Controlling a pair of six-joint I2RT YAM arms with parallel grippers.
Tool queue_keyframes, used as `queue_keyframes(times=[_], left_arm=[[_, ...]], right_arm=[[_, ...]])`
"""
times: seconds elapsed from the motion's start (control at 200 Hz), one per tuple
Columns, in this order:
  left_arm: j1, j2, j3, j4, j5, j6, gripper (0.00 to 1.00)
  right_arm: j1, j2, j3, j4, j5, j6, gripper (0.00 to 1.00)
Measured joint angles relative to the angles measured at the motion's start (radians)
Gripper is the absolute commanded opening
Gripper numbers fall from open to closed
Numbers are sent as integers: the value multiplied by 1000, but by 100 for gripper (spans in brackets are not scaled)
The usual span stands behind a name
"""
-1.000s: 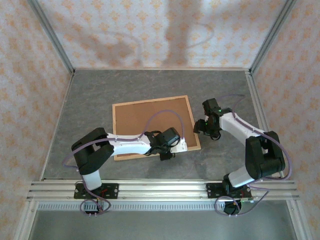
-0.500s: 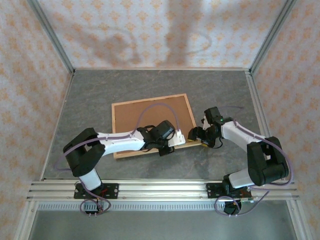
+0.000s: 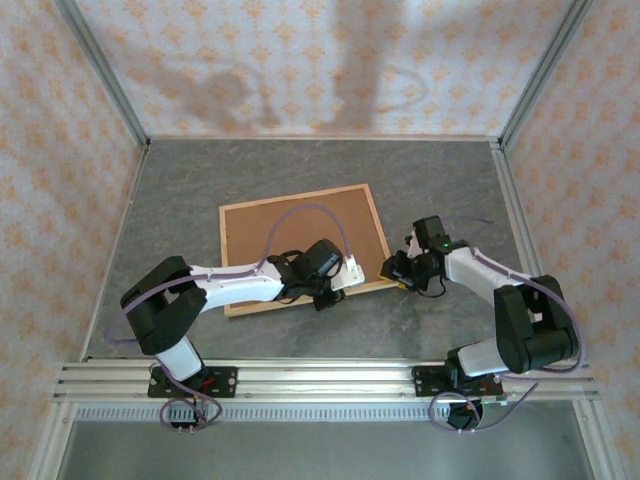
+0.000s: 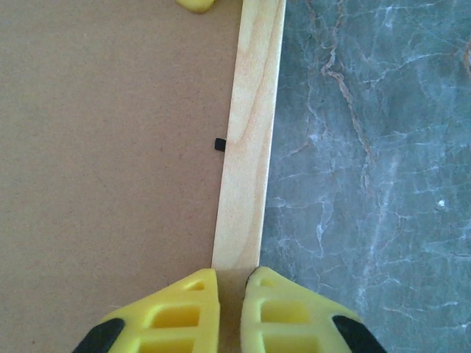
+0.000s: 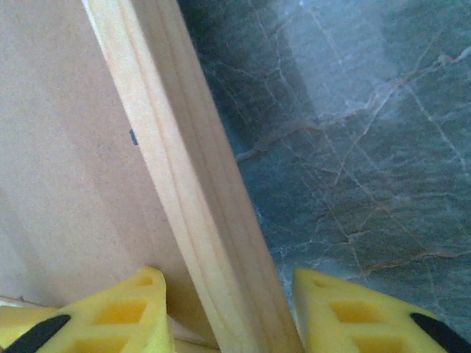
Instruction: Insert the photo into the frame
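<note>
The frame (image 4: 246, 147) lies back-up, its brown backing board (image 4: 110, 147) showing. My left claw (image 4: 232, 281) is clamped on a strip that runs straight ahead of it. My right claw (image 5: 227, 283) straddles another strip, jaws apart. Whether the photo sits beneath, I cannot tell. No writing is legible.

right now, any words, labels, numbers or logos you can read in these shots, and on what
None can be read.
The wooden frame and its brown backing board are blank.
The small black mark at the board's edge is no lettering.
The wallpaper has an ornament pattern, no letters.
</note>
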Motion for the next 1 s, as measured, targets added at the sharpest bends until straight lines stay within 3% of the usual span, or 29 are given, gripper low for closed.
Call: queue_keyframes(times=[0.08, 0.17, 0.28, 0.44, 0.776, 0.996], left_arm=[[2, 0, -3, 1, -11, -3, 24], [0, 0, -4, 10, -15, -8, 45], [-11, -4, -7, 23, -43, -6, 61], [-61, -23, -41, 48, -168, 34, 74], [-153, 29, -42, 84, -549, 137, 74], [-183, 76, -45, 152, -761, 214, 58]], right_arm=[[-1, -6, 0, 12, -6, -1, 29], [0, -9, 0, 17, -16, 3, 27], [2, -9, 0, 22, -24, 11, 25], [4, -9, 6, 11, -30, 25, 25], [4, -6, 74, -53, -42, 40, 24], [4, 2, 112, -84, -58, 40, 23]])
